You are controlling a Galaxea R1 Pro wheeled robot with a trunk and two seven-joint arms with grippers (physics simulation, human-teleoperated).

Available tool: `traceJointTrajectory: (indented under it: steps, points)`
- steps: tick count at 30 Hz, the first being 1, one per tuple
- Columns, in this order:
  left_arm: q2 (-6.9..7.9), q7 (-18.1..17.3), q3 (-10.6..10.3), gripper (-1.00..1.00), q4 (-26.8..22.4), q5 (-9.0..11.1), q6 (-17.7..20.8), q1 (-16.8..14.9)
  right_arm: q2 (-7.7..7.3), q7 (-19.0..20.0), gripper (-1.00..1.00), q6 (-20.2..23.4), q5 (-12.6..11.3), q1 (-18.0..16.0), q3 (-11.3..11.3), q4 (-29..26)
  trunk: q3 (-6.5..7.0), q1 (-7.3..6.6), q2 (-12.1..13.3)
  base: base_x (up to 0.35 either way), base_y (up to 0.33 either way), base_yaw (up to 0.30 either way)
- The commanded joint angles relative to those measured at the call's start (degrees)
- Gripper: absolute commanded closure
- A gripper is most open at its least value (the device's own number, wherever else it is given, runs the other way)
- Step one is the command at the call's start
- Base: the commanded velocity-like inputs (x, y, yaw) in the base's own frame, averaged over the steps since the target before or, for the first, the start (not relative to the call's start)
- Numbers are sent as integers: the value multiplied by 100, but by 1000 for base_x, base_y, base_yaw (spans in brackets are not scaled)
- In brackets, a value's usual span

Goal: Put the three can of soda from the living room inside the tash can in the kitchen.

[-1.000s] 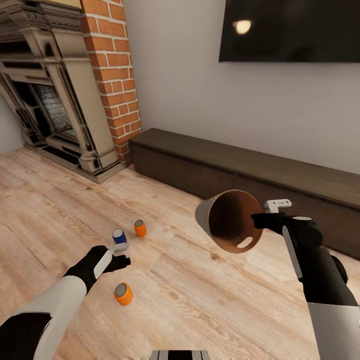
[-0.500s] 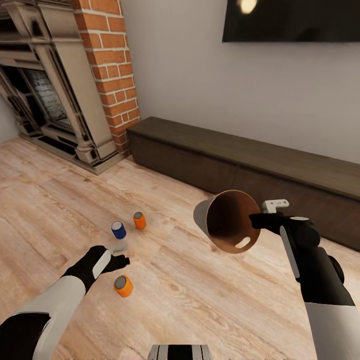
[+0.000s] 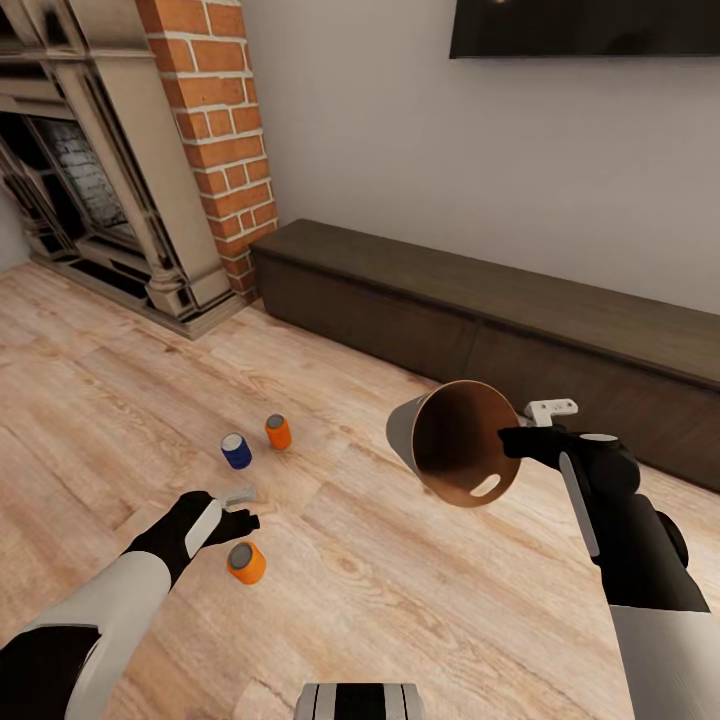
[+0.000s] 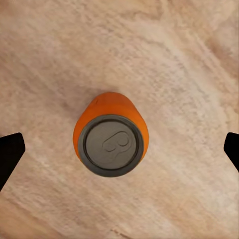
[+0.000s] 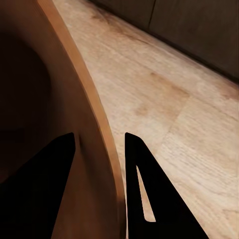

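Orange can is standing upright on the wood floor, directly under the wide-open left gripper. Right gripper is pinching the bin by its rim, holding it tilted in the air.

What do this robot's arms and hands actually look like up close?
Both arms wear smooth white shells giving way to black casing near the wrists. The left hand is black with a white panel; the right hand is black, with a small white bracket beside it. Its fingers look like flat, dark, tapering blades.
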Motion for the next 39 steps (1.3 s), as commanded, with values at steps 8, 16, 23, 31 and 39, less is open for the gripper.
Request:
traceJointTrajectory:
  steps: [8, 16, 23, 31, 39]
  points:
    - [0, -3, -1, -100, -4, 7, -3, 0, 6, 24, 100, 7, -93, -5, 25, -3, 1, -1, 0, 1, 2, 0]
    - [0, -3, 0, -100, -5, 9, -2, 0, 9, 24, 100, 14, -92, -10, 66, -4, 1, -1, 0, 69, 135, 0]
    - [0, -1, 0, -100, -8, 9, -5, 0, 9, 24, 100, 14, -100, -10, 78, -3, 1, -1, 0, 18, 46, 0]
    - [-20, 11, -14, -100, -14, -2, -11, 0, 2, 22, 100, 10, -91, -10, 80, -3, 1, -1, 0, 2, 5, 0]
    - [-34, 29, -28, -100, -19, -19, -12, 0, 2, 16, 100, 7, -85, -6, 78, -2, -66, 7, -4, 0, 0, 0]
